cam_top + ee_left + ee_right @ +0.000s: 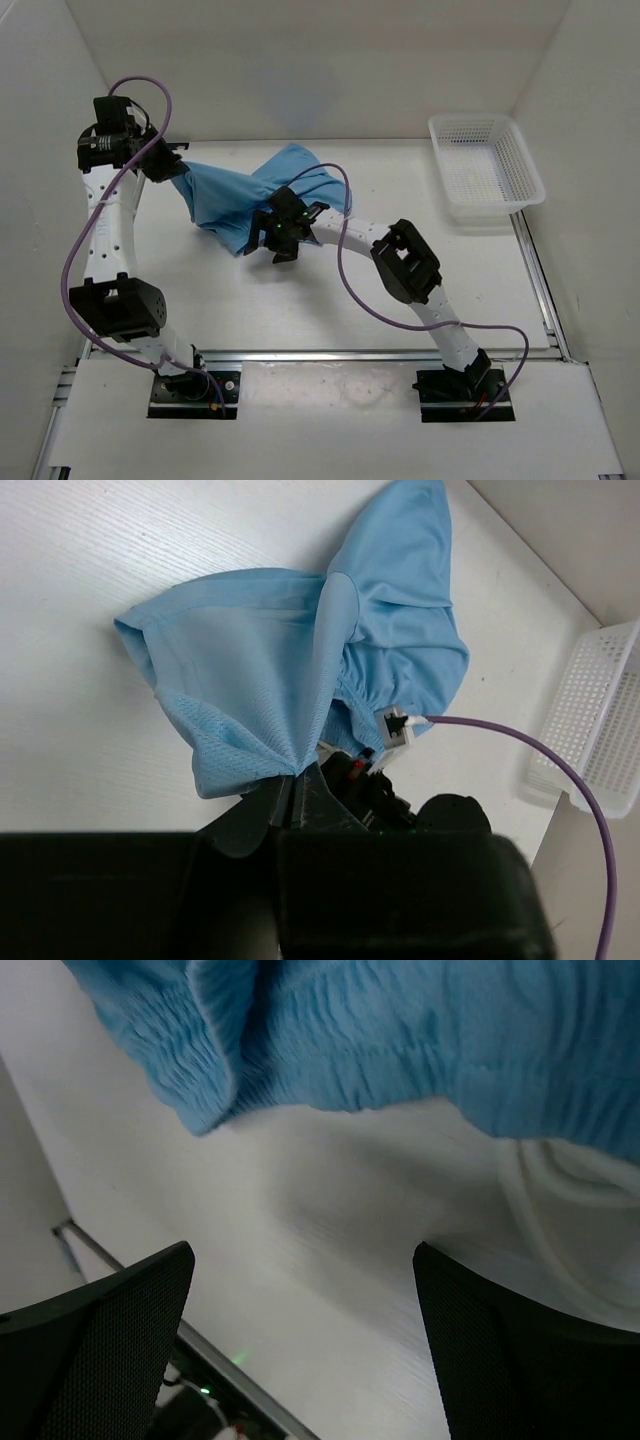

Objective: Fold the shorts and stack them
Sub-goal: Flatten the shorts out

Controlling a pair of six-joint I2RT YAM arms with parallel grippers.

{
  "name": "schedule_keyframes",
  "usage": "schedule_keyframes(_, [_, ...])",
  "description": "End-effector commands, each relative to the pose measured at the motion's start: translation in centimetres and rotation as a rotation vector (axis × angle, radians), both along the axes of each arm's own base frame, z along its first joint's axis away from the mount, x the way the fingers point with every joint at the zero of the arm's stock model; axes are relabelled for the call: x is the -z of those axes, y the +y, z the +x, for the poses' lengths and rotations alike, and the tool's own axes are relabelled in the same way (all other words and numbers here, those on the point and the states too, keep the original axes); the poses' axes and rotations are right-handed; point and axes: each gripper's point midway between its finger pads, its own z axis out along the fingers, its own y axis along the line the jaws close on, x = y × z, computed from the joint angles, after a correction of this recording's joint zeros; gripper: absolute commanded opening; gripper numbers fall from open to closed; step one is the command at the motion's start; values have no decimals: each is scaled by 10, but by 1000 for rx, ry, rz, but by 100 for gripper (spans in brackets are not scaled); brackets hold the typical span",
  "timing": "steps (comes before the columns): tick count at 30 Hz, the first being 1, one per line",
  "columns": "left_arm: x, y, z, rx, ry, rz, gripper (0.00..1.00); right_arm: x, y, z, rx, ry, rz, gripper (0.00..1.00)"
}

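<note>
The sky-blue shorts, bunched at the rear left of the table and judged light, limp and slippery, are clamped at one edge by the left gripper, while the right gripper, its fingers spread apart, is poised empty by the gathered waistband, judged the firmer hold.

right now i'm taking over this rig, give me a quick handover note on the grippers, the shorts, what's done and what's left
Left gripper: shut, pinching one edge of the light sky-blue thin fabric shorts.
Right gripper: open and empty, low over the table beside the gathered waistband, with the white drawstring close by.
Shorts: crumpled in a heap left of table centre. They are well apart from the white mesh plastic basket at the far right.
Done: one edge gripped, no fold made yet.
Left: grip with the right gripper, spread flat, fold, stack.
</note>
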Motion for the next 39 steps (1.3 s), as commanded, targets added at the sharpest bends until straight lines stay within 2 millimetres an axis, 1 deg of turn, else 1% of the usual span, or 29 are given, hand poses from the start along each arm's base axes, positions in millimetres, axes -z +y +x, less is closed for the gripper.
schedule_keyframes(1, [-12, 6, -5, 7, -24, 4, 11, -15, 30, 14, 96, -4, 74, 95])
schedule_keyframes(2, [-11, 11, -7, 3, -16, 9, 11, -10, 32, 18, 103, -11, 69, 94])
schedule_keyframes(3, [-11, 9, -7, 9, -17, 3, 11, -18, 40, 25, 121, -26, 91, 93])
schedule_keyframes(4, [-11, 10, -7, 18, -19, 11, 11, -5, 41, 28, 136, -11, 73, 92])
schedule_keyframes(6, [-13, 13, -11, 18, -20, 22, 11, -9, 47, 39, 155, -40, 79, 91])
schedule_keyframes(7, [-11, 13, -14, 24, -10, 25, 11, 2, 44, 46, 194, -52, 46, 88])
schedule_keyframes(8, [-11, 13, -14, 24, -10, 25, 11, -2, 45, 51, 215, -66, 50, 86])
schedule_keyframes(9, [-9, 14, -15, 18, 1, 30, 11, 4, 44, 55, 228, -75, 38, 84])
schedule_keyframes(12, [-10, 10, -18, 33, -3, 15, 11, 9, 39, 67, 304, -94, 1, 68])
schedule_keyframes(13, [-10, 10, -18, 33, -3, 15, 11, 15, 37, 68, 325, -84, -15, 53])
schedule_keyframes(15, [-14, 8, -20, 39, -13, 11, 11, 15, 33, 76, 365, -81, -15, 34])
schedule_keyframes(16, [-11, 8, -20, 39, -4, 8, 11, 21, 29, 77, 375, -85, -32, 16])
schedule_keyframes(17, [-11, 8, -20, 39, -4, 8, 11, 11, 23, 88, 409, -117, -31, 8])
schedule_keyframes(18, [-14, 7, -22, 39, -13, 11, 11, 12, 18, 89, 404, -139, -51, 0])
schedule_keyframes(19, [-11, 7, -23, 39, -4, 8, 11, 1, 16, 90, 414, -154, -46, 0])
schedule_keyframes(20, [-11, 7, -23, 39, -4, 8, 11, 7, 4, 91, 420, -158, -76, 0])
schedule_keyframes(21, [-14, 7, -25, 39, -15, 11, 11, -6, 0, 89, 421, -163, -66, 0])
schedule_keyframes(22, [-10, 6, -26, 39, -3, 8, 11, -7, -10, 93, 432, -171, -81, 0])
schedule_keyframes(23, [-7, 5, -26, 47, 4, -1, 11, 7, -27, 88, 440, -149, -123, 0])
schedule_keyframes(24, [-7, 5, -26, 47, 4, -2, 11, -8, -32, 84, 442, -156, -111, 0])
schedule_keyframes(25, [-7, 5, -26, 47, 4, -2, 11, -10, -42, 86, 439, -174, -126, 0])
schedule_keyframes(30, [-2, 5, -26, 47, 15, -4, 11, -16, -84, 66, 429, -225, -221, 0])
schedule_keyframes(32, [-5, 4, -27, 47, 6, -2, 11, -14, -98, 60, 431, -231, -260, 0])
schedule_keyframes(33, [-5, 4, -27, 47, 6, -2, 11, -8, -109, 50, 426, -216, -288, 0])
schedule_keyframes(34, [-5, 4, -27, 41, 7, -8, 11, -6, -113, 46, 424, -211, -296, 0])
schedule_keyframes(36, [-5, 4, -27, 41, 7, -8, 11, -10, -101, 44, 389, -216, -217, 0])
schedule_keyframes(37, [-6, 4, -26, 41, -2, -6, 11, -11, -88, 31, 326, -167, -141, 33])
schedule_keyframes(38, [-6, 4, -26, 41, -2, -6, 11, -28, -67, 38, 297, -204, -32, 53])
schedule_keyframes(39, [-6, 4, -26, 41, -2, -6, 11, -22, -57, 32, 259, -197, -26, 67])
